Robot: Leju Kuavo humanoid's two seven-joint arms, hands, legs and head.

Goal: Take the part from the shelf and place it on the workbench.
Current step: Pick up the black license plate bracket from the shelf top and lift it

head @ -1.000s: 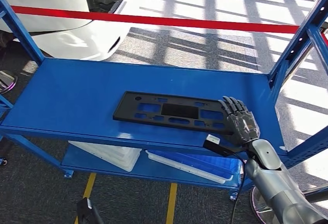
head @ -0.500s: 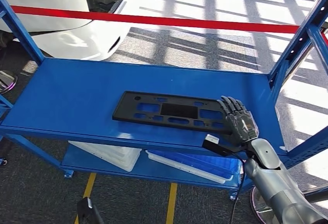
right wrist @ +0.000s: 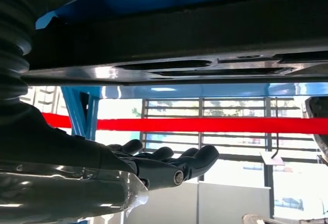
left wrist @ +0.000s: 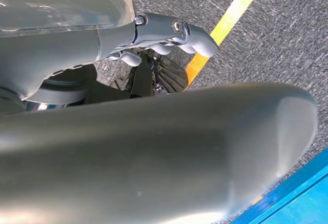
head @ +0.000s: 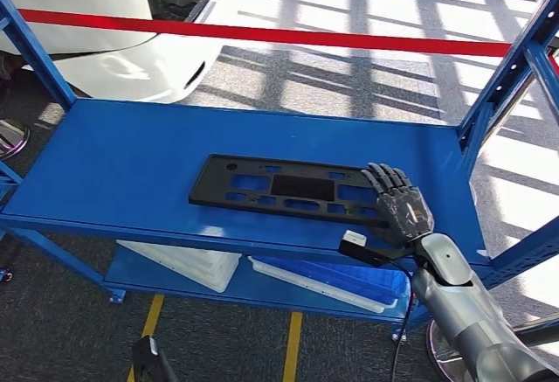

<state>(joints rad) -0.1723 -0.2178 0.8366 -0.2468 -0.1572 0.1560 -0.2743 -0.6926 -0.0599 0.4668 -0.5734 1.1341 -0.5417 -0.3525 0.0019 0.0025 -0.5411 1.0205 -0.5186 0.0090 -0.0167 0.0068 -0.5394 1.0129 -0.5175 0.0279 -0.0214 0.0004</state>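
1. Your right hand (head: 400, 208) lies flat, fingers extended, atop the right end of the black slotted panel (head: 283, 190) on the blue shelf (head: 119, 163), gripping nothing.
2. Pull now and you risk the panel sliding off the near edge.
3. Your left hand (left wrist: 170, 32) hangs low, fingers curled loosely, empty.

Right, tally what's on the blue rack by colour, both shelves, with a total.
Black: 1, the part on the top shelf
White: 2, the trays on the lower shelf
Blue: 1, the tray on the lower shelf
Total: 4
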